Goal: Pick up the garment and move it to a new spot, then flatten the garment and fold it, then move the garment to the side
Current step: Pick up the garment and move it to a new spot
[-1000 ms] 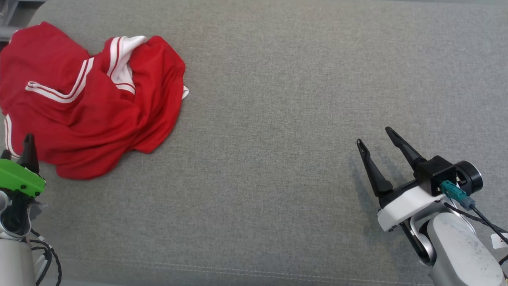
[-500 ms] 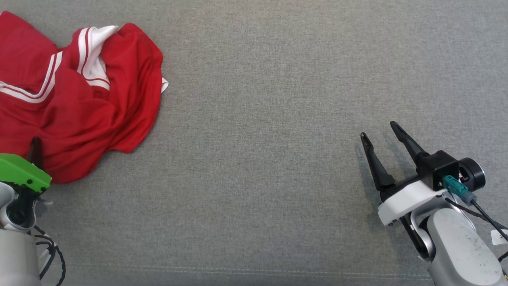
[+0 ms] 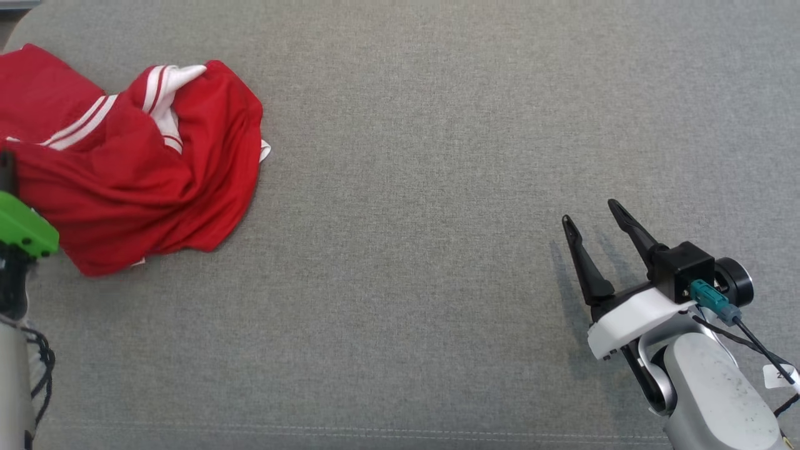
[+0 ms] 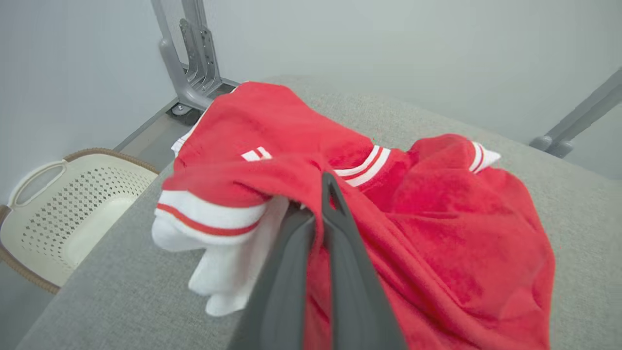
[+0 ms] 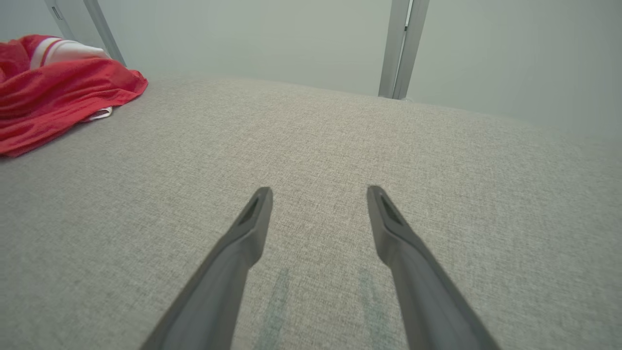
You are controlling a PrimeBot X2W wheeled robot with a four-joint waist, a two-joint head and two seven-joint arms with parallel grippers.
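The garment [image 3: 144,181] is a red shirt with white striped trim, crumpled at the far left of the grey fabric table [image 3: 406,156]. My left gripper [image 3: 7,165], with its green housing, is at the garment's left side. In the left wrist view, the left gripper [image 4: 323,187] is shut on a fold of the garment [image 4: 437,218], and the red cloth rises to the pinch. My right gripper [image 3: 590,212] stands open over bare table at the lower right, far from the shirt. The right wrist view shows the right gripper [image 5: 319,192] open, with the garment [image 5: 53,92] at the far left.
A cream perforated basket [image 4: 73,204] sits on the floor beyond the table's left edge. Grey metal frame legs [image 4: 189,58] stand behind the table, and another post [image 5: 401,48] is at the back. A stitched seam runs along the table's front edge.
My left gripper closed on the garment and pulled its left side up, bunching the cloth. The head camera shifted a little. The right gripper stayed open and in place.
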